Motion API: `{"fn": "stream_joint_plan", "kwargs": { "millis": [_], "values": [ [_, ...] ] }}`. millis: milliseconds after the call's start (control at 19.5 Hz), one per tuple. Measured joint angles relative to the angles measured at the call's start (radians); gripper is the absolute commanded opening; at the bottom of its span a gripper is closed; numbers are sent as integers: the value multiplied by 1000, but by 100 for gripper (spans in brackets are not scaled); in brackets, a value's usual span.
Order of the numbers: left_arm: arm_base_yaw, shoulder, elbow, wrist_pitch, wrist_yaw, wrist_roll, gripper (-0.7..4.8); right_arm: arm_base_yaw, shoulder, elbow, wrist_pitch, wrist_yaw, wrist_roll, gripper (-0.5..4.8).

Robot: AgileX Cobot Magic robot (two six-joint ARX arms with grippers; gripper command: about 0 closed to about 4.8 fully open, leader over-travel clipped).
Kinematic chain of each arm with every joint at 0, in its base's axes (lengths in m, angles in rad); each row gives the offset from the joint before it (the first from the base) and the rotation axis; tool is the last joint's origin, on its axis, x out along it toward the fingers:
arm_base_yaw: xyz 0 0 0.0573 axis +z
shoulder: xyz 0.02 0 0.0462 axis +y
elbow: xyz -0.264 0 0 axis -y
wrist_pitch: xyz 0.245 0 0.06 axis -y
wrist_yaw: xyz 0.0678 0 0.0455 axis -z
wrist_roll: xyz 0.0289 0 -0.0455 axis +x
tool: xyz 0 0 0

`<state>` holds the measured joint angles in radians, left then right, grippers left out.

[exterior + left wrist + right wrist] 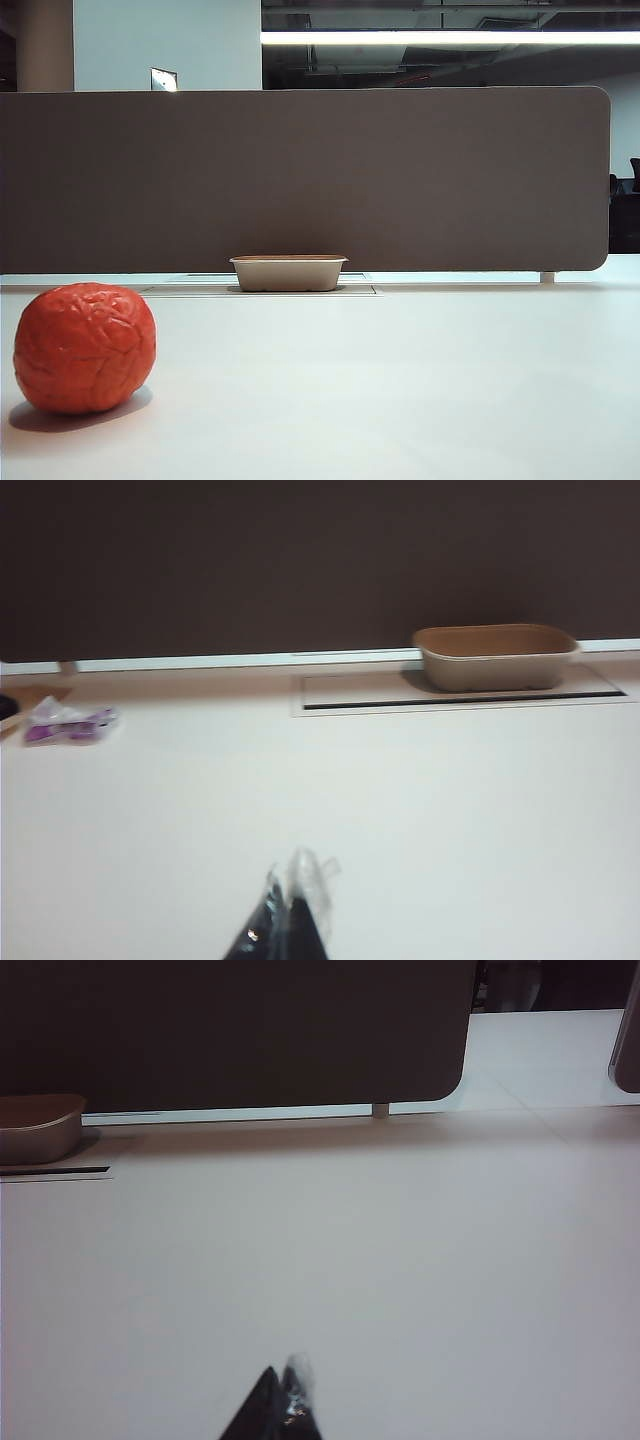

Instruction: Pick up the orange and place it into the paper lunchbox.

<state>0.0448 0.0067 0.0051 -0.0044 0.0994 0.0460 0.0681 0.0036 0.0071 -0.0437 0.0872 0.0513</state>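
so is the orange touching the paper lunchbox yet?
Apart. The exterior view shows the orange near the camera on the left and the paper lunchbox far back by the divider, with bare table between them.

On the white table (pixel 420 380): one orange (pixel 84 347), one paper lunchbox (pixel 288 273), one dark partition panel (pixel 300 180) along the far edge, and one small purple-and-clear wrapper (pixel 68 723) seen only from the left wrist. Two grippers, the left gripper (pixel 283 930) and the right gripper (pixel 277 1408), each showing as one pinched-together dark tip well above bare tabletop.
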Motion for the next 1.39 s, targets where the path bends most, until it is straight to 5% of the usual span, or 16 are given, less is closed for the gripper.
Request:
{"fn": "stream_joint_plan", "kwargs": {
  "millis": [667, 924, 1385],
  "values": [
    [0, 0, 2, -18, -58, -65, -5, 0, 1, 39, -17, -1, 2, -5],
    [0, 0, 99, -74, -70, -174, -5, 0, 10, 199, -15, 19, 53, -5],
    [0, 177, 398, -99, -53, -178, -5, 0, 224, 521, -83, 21, 54, -5]
  ]
}}
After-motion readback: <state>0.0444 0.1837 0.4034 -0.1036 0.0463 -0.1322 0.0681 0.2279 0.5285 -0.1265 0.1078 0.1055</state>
